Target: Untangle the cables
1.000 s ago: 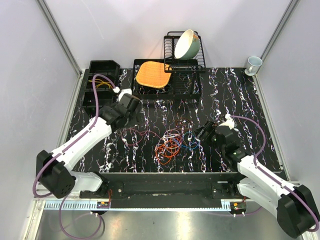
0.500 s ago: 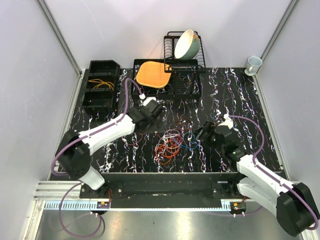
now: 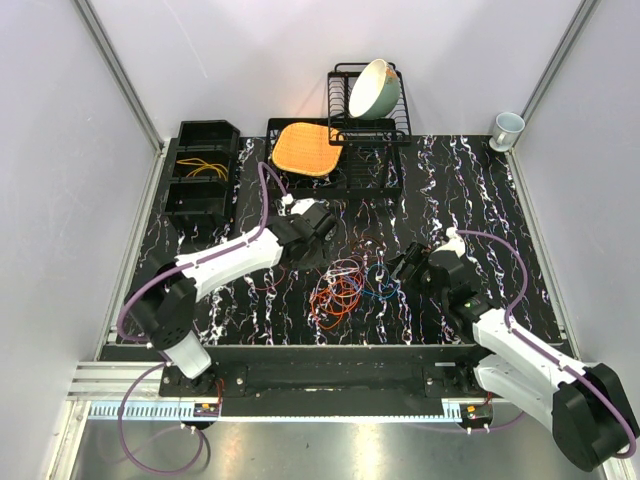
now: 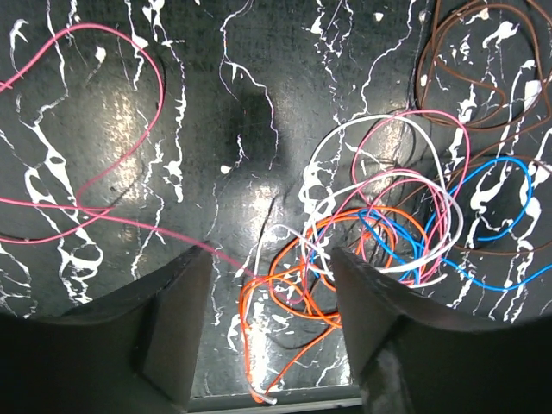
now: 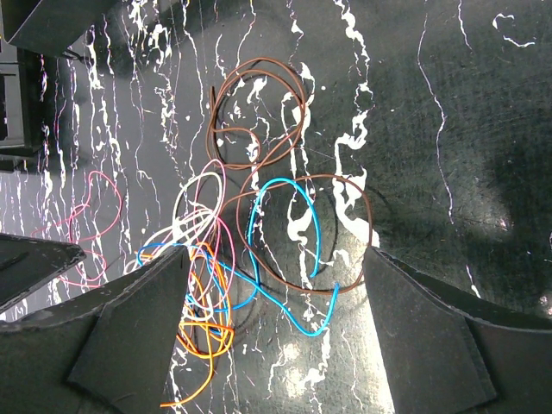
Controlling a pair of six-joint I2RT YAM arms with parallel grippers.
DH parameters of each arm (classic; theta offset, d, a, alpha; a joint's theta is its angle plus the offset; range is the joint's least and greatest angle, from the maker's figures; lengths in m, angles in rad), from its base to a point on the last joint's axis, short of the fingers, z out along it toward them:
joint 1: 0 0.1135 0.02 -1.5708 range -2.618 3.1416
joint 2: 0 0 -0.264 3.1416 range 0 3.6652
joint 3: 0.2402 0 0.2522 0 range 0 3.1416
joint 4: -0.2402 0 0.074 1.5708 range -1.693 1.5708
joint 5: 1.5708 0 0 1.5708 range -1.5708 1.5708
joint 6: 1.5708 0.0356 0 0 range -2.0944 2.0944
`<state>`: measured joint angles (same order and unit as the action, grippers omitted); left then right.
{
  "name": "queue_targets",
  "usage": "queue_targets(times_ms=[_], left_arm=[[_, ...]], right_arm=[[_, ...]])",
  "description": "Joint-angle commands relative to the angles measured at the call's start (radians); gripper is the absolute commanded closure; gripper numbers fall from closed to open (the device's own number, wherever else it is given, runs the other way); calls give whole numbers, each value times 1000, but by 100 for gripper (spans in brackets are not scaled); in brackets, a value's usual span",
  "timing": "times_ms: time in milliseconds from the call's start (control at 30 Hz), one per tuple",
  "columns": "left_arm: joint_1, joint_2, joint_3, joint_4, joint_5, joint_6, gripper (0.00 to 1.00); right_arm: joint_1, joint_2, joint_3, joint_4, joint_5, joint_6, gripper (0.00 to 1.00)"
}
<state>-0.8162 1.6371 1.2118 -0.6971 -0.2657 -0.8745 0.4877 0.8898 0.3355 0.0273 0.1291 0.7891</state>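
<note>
A tangle of thin cables (image 3: 345, 288) lies on the black marbled table in front of the arms: orange (image 4: 293, 293), white, pink, blue (image 5: 297, 250) and brown (image 5: 259, 116) loops. A loose pink cable (image 4: 103, 129) stretches left of it. My left gripper (image 3: 318, 228) is open and empty, hovering above the tangle's upper left edge; the orange loops show between its fingers (image 4: 172, 319). My right gripper (image 3: 403, 268) is open and empty just right of the tangle, with the blue and brown loops between its fingers (image 5: 129, 345).
A black bin (image 3: 200, 170) holding yellow cable stands at the back left. A black tray with an orange mat (image 3: 305, 148) and a dish rack with a bowl (image 3: 372, 88) stand at the back. A mug (image 3: 507, 128) is at the back right.
My left arm has swung from the back-left bin rightward to above the tangle's left edge. The right arm and the cables have not moved.
</note>
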Motion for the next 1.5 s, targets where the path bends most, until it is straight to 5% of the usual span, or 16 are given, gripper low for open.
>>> queue_targets(times_ms=[0, 100, 133, 567, 1067, 1300, 1467], left_arm=[[-1, 32, 45, 19, -17, -26, 44], [-3, 43, 46, 21, -14, -27, 71], [-3, 41, 48, 19, -13, -26, 100], [40, -164, 386, -240, -116, 81, 100], [153, -324, 913, -288, -165, 337, 100], [160, -255, 1143, -142, 99, 439, 100], [160, -198, 1134, -77, 333, 421, 100]], right_arm=[[-6, 6, 34, 39, -8, -17, 13], [-6, 9, 36, 39, -9, -17, 13], [-6, 8, 36, 39, -9, -19, 13], [-8, 17, 37, 45, -16, -21, 13], [-8, 27, 43, 45, -19, -22, 13], [-6, 37, 46, 49, -32, -31, 13], [-6, 41, 77, 180, -391, -187, 16]])
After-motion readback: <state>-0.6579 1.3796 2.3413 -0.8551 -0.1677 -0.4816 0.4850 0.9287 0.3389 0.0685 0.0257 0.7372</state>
